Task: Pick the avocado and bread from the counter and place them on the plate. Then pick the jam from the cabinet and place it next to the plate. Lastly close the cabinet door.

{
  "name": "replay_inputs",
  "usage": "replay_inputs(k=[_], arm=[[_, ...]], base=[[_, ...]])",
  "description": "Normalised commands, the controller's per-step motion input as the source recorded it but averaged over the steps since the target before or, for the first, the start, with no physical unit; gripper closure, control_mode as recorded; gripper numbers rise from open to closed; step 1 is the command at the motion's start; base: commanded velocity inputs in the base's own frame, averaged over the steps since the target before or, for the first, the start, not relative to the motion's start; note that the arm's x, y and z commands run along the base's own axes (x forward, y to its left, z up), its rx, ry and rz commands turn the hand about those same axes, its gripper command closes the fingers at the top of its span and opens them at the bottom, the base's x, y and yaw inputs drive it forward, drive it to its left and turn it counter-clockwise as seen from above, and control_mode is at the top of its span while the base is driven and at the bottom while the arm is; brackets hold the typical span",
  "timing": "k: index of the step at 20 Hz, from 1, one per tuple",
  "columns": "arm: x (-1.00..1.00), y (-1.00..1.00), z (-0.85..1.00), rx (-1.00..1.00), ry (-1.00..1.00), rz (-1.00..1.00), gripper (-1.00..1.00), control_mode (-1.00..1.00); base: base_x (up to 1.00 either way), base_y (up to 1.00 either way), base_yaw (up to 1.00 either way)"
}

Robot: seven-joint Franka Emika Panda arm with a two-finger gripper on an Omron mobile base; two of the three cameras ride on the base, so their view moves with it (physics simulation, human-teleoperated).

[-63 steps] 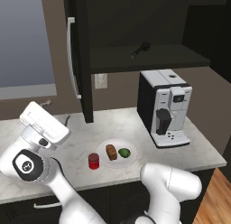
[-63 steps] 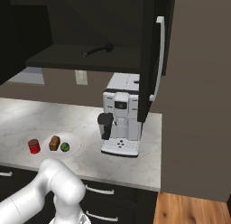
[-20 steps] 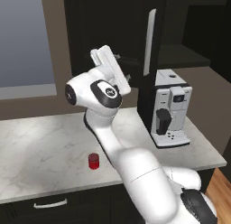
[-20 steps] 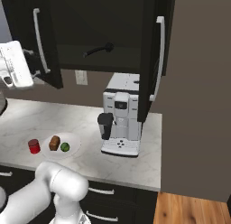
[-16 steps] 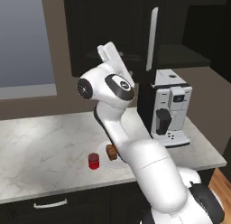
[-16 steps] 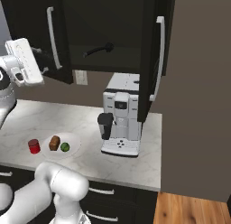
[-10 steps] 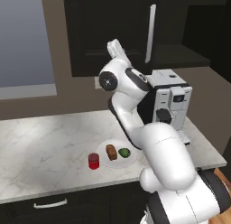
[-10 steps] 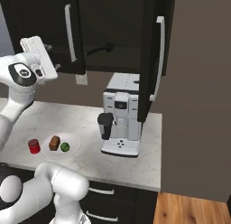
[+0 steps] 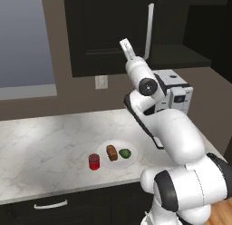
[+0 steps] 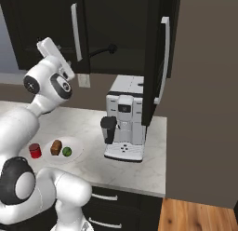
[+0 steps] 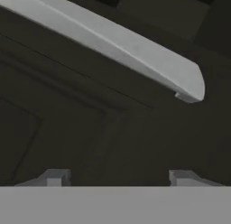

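1. The left cabinet door [image 9: 106,33] has swung from wide open to shut within the last second; the right door is still wide open.
2. The claw [image 11: 119,175] is spread, pinching nothing, against the door below its handle [image 11: 113,44].
3. The avocado [image 9: 125,153] and bread [image 9: 112,152] lie on the plate [image 9: 118,161]; the jam [image 9: 94,161] stands just beside it.
4. The right base view shows the cabinet's right half still open beside the shut left door.

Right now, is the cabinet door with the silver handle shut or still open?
The left one is shut; the right one is still open. The left door lies flush with the front, its handle facing out; the dark opening beside it belongs to the open right door.
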Motion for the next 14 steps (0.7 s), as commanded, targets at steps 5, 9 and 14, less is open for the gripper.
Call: replay_inputs(k=[5, 9, 14], arm=[[0.39, -0.51, -0.09, 0.06, 0.06, 0.23, -1.00, -1.00], [-0.36, -0.02, 0.19, 0.05, 0.00, 0.15, -1.00, -1.00], [-0.68, 0.00, 0.38, 0.04, -0.01, 0.10, -1.00, -1.00]], base=[[0.00, 0.00, 0.00], [0.00, 0.00, 0.00], [0.00, 0.00, 0.00]])
